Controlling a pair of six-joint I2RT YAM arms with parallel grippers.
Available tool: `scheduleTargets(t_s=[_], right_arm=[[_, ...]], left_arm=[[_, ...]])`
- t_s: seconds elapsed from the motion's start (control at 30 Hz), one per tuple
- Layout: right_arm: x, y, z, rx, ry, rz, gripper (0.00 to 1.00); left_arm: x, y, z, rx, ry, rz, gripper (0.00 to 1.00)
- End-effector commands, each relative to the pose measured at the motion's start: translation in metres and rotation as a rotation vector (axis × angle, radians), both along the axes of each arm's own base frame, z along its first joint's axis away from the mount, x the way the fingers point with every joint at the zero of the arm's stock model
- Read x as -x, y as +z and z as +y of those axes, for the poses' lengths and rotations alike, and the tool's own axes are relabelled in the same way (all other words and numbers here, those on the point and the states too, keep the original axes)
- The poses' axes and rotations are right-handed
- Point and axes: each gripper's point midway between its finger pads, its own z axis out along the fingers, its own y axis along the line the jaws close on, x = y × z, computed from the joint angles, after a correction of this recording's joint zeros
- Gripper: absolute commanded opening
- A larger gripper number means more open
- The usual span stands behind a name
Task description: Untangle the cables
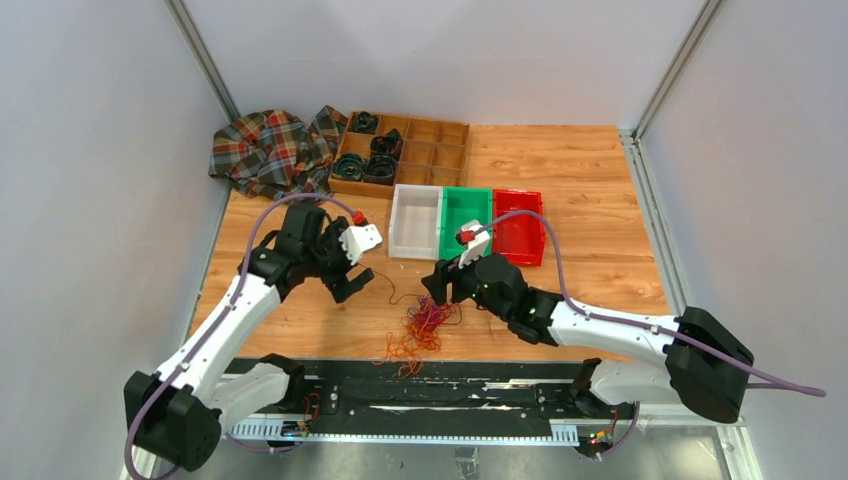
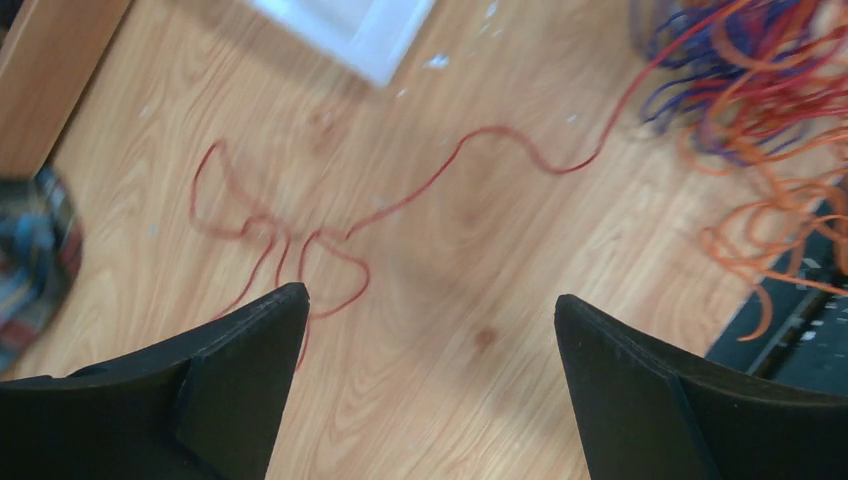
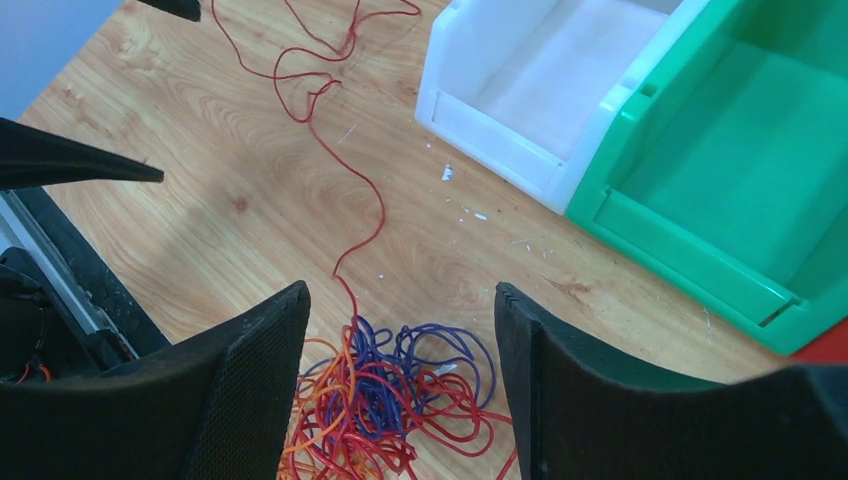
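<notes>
Between the open, empty fingers of the right gripper lie the tangled cables. One red cable runs ahead of the left gripper, which is also wide open and empty. The cables look light, limp and probably slippery, so pinch that loose strand.

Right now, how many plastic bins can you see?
3, in a row: white bin left, green bin middle, red bin right. None looks hidden.
</notes>
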Motion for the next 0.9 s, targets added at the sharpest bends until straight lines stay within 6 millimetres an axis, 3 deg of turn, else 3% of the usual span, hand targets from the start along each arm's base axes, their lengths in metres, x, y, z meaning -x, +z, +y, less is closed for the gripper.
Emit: scheduleTargets(t_s=[0.0, 0.23, 0.53, 0.73, 0.87], right_arm=[[-0.002, -0.006, -0.016, -0.009, -0.053, 0.032, 0.67], [0.003, -0.006, -0.043, -0.028, -0.102, 0.041, 0.62], [0.011, -0.007, -0.058, -0.057, -0.123, 0.071, 0.56], [0.011, -0.004, -0.060, -0.061, -0.131, 0.070, 0.54], [0.011, 0.000, -0.057, -0.072, -0.123, 0.071, 0.54]], left_arm=[[0.022, 0.005, -0.047, 0.121, -0.223, 0.114, 0.97], [0.048, -0.023, -0.083, 0.084, -0.407, 0.240, 0.89], [0.028, -0.038, -0.102, -0.004, -0.415, 0.301, 0.79], [0.041, -0.054, -0.113, 0.022, -0.475, 0.388, 0.77], [0.034, -0.068, -0.121, 0.034, -0.451, 0.400, 0.73]])
